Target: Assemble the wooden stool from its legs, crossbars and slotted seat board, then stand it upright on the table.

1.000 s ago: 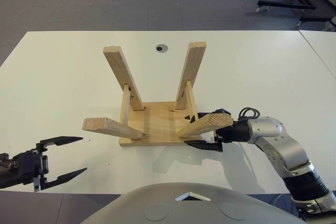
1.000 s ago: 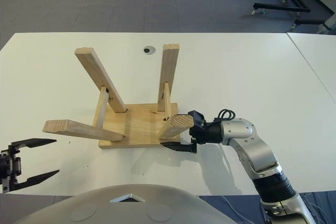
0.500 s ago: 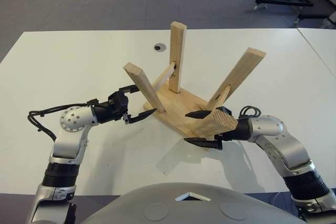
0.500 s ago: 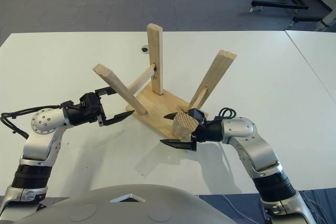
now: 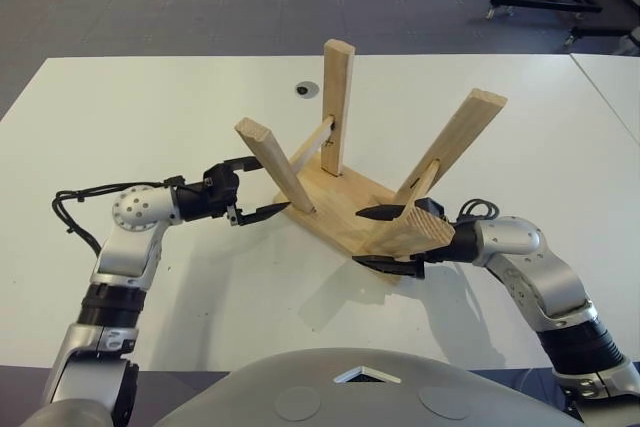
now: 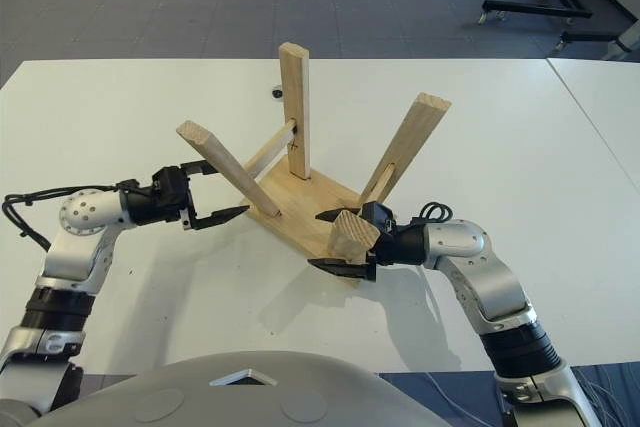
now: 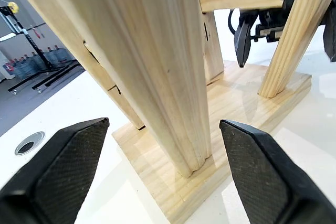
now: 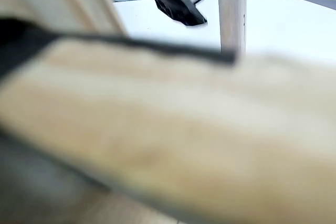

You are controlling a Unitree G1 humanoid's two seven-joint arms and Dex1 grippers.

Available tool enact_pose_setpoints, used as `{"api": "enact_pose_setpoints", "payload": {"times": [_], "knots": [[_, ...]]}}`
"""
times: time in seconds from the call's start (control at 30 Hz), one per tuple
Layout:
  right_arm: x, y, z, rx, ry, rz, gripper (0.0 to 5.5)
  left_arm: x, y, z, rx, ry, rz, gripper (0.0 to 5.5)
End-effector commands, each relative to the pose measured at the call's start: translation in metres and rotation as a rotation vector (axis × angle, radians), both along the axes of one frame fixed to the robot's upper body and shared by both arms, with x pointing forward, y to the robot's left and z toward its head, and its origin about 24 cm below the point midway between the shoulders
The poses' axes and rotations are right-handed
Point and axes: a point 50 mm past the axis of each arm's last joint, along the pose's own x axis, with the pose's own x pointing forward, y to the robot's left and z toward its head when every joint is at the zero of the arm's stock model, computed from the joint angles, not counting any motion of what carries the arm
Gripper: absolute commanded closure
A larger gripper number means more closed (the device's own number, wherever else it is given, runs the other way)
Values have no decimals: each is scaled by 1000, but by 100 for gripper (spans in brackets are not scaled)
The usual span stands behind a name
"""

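Both arms bend inward, the left gripper (image 5: 276, 185) with jaws wide apart, the right gripper (image 5: 360, 237) squeezing a wooden leg (image 5: 416, 231).

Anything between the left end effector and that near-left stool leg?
Nothing visible: the open left end effector straddles the pale near-left leg of the upturned wooden stool. The right end effector grips the near-right leg.
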Motion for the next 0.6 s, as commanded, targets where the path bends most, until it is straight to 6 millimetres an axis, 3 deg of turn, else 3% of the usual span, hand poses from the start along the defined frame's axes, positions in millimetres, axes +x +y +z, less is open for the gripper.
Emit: {"api": "enact_pose_setpoints", "payload": {"times": [0.03, 0.2, 0.6], "knots": [[6, 1, 2, -1, -18, 19, 153, 8, -11, -4, 43, 21, -77, 162], [8, 0, 3, -2, -27, 26, 153, 1, -22, -3, -2, 77, -168, 162], [7, 4, 8, -1, -36, 18, 155, -17, -11, -12, 103, 158, -246, 325]]}}
